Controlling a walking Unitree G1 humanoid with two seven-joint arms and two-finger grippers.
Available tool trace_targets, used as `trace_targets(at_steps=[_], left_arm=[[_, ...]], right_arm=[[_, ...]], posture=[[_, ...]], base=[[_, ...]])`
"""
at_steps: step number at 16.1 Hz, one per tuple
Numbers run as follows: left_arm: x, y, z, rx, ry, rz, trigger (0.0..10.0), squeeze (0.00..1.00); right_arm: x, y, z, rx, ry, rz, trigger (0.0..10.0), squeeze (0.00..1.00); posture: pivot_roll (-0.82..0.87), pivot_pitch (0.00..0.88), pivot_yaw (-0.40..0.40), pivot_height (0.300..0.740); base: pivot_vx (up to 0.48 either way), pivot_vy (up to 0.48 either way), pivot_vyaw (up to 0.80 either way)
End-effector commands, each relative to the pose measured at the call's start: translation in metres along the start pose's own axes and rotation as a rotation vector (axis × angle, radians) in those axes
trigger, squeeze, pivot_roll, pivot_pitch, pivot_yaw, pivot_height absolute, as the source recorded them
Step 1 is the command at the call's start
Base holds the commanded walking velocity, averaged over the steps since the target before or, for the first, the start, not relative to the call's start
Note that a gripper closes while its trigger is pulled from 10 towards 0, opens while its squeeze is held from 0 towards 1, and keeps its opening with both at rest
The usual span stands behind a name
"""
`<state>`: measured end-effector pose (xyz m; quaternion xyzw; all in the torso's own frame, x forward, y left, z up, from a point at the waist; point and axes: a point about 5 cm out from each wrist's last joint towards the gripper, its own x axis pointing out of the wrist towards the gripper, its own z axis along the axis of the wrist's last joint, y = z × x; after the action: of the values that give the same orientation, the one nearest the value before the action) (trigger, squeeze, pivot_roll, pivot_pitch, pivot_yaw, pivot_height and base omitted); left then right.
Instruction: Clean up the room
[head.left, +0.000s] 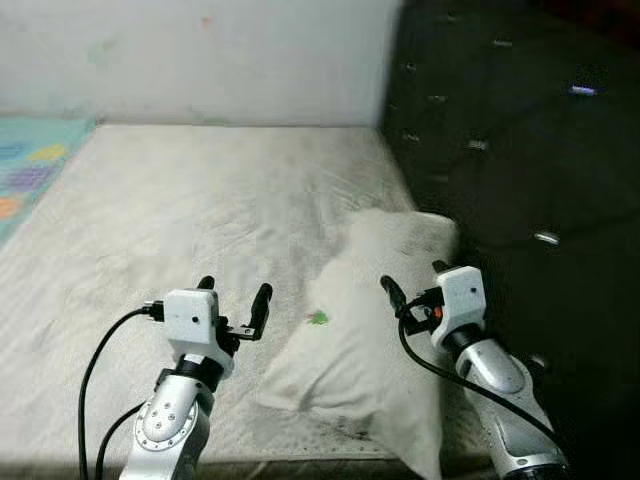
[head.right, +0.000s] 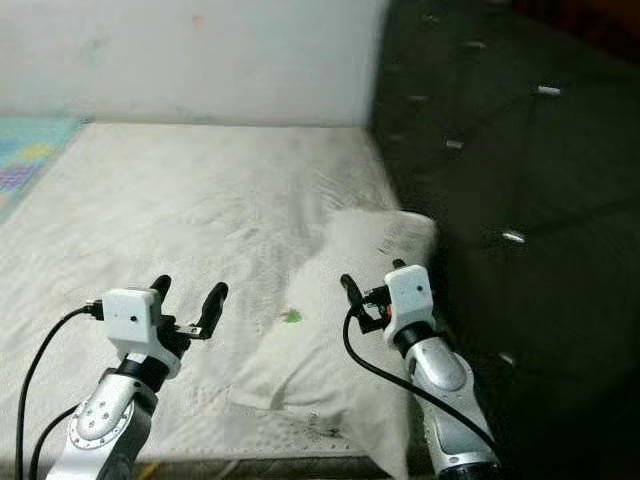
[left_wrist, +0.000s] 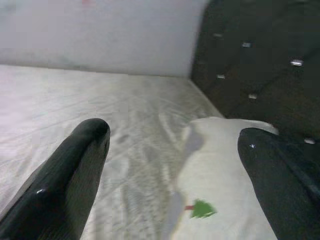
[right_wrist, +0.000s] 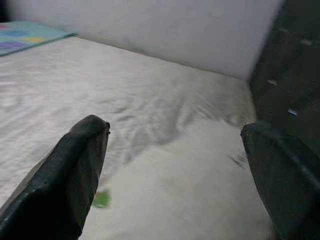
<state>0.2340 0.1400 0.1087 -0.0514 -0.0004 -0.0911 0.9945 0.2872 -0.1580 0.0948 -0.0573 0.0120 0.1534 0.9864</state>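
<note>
Right now the left claw (head.left: 235, 298) hangs above the bare mattress (head.left: 180, 210), its two black fingers spread wide and holding nothing. Just to its right lies a white pillow (head.left: 375, 310), slumped at an angle on the near right part of the bed, with a small green mark (head.left: 318, 318) on its cover. The right claw (head.left: 415, 283) hovers over the pillow's right side, also spread open and empty, not yet touching the cloth as far as can be seen. Beyond the pillow, on the right, rises a dark tufted headboard (head.left: 500, 140); a pale wall (head.left: 200, 55) runs along the far edge, and a patterned blanket (head.left: 30, 165) shows at the far left.

Judging by this pose, the step in hand is the approach to the pillow, before any grip. The next move likely calls for lowering both claws to the pillow's two sides, closing on the soft cloth, then lifting it toward the headboard.
</note>
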Motion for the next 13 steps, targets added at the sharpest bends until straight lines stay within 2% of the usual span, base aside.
trace_targets(at_steps=[1, 2, 7, 13], left_arm=[[-0.002, 0.002, -0.003, 0.004, 0.021, 0.01, 10.0, 0.0], [-0.002, 0.002, -0.004, 0.007, 0.024, 0.008, 10.0, 0.0], [-0.002, 0.007, -0.005, 0.011, 0.032, 0.011, 10.0, 0.0], [0.009, 0.012, -0.001, 0.015, 0.009, 0.029, 10.0, 0.0]], right_arm=[[0.003, 0.001, 0.003, -0.004, -0.007, 0.011, 10.0, 0.0], [0.004, 0.001, 0.003, -0.004, -0.009, 0.013, 10.0, 0.0], [0.008, -0.001, 0.003, 0.008, -0.014, -0.009, 10.0, 0.0], [0.019, -0.01, 0.009, 0.029, -0.032, -0.095, 10.0, 0.0]], posture=[[-0.11, 0.0, -0.021, 0.74], [-0.11, 0.0, -0.021, 0.74], [-0.1, 0.0, -0.017, 0.74], [-0.1, 0.0, -0.019, 0.74]], base=[[0.0, 0.0, 0.8], [0.0, 0.0, 0.8], [0.0, 0.0, 0.0], [0.0, 0.0, 0.0]])
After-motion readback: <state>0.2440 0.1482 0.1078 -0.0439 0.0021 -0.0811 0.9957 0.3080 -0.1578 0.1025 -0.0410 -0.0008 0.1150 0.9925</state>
